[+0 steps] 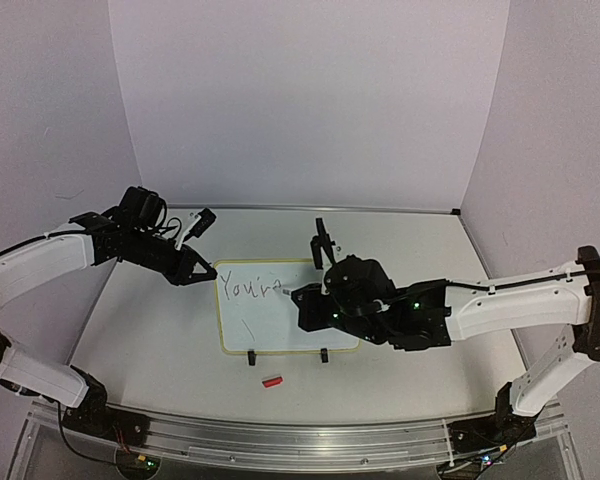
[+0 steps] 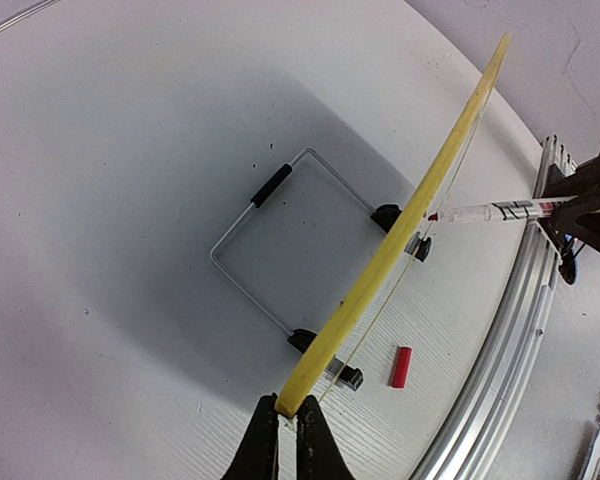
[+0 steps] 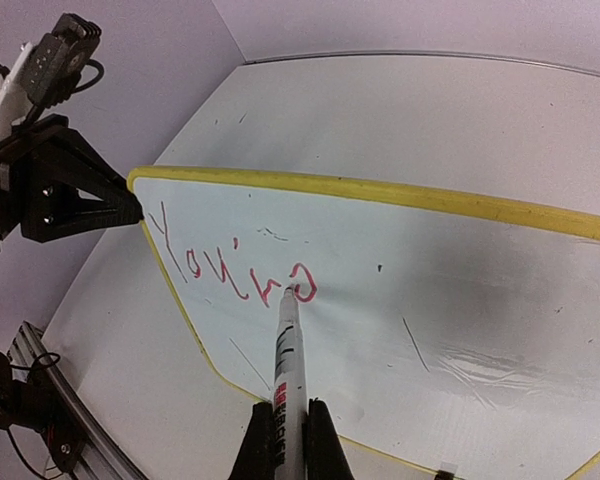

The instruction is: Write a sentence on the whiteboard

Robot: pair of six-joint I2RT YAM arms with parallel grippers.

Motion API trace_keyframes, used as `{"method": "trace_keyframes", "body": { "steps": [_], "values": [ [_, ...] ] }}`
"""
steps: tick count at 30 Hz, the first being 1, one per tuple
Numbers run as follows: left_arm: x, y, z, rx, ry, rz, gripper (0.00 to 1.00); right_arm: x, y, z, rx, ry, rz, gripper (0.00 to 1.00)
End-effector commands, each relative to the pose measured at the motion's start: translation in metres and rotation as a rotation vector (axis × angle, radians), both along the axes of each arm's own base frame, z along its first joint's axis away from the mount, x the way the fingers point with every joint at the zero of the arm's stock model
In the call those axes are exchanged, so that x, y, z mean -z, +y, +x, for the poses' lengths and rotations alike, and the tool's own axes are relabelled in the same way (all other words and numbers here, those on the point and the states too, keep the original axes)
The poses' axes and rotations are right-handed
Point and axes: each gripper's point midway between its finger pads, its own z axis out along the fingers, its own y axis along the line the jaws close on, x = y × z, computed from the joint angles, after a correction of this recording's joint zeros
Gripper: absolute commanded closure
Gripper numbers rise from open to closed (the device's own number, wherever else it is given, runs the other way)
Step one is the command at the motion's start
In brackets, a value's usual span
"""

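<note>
While the whiteboard (image 1: 270, 325) stands tilted at the middle of the table (image 1: 430, 250), I see my left gripper (image 2: 287, 410) pinched shut on its far left corner (on the yellow frame). My right gripper (image 3: 288, 412) clamps a marker (image 3: 288, 345); its tip touches the board where the sentence (image 3: 235, 268), only "You're", ends. A red cap (image 1: 271, 381) lies near the board's near edge.

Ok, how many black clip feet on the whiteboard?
2. Both on the near edge of the whiteboard: left foot near its left corner, right foot further right. The right arm doesn't cover that edge, so no other is hidden.
</note>
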Motion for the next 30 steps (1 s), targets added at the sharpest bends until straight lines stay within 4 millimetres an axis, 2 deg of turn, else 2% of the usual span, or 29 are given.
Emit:
{"method": "trace_keyframes", "body": {
  "steps": [1, 8, 19, 30],
  "values": [
    [0.004, 0.001, -0.002, 0.005, 0.013, 0.031, 1.0, 0.013, -0.002, 0.001, 0.012, 0.023, -0.017, 1.0],
    [0.004, 0.001, -0.002, 0.005, 0.014, 0.031, 1.0, 0.019, -0.005, 0.0, 0.02, 0.031, -0.034, 1.0],
    [0.004, 0.001, -0.002, 0.004, 0.014, 0.032, 1.0, 0.016, -0.017, 0.003, 0.057, 0.019, -0.064, 1.0],
    [0.003, 0.001, -0.002, 0.002, 0.01, 0.031, 1.0, 0.004, -0.029, 0.006, 0.093, -0.011, -0.068, 1.0]
  ]
}}
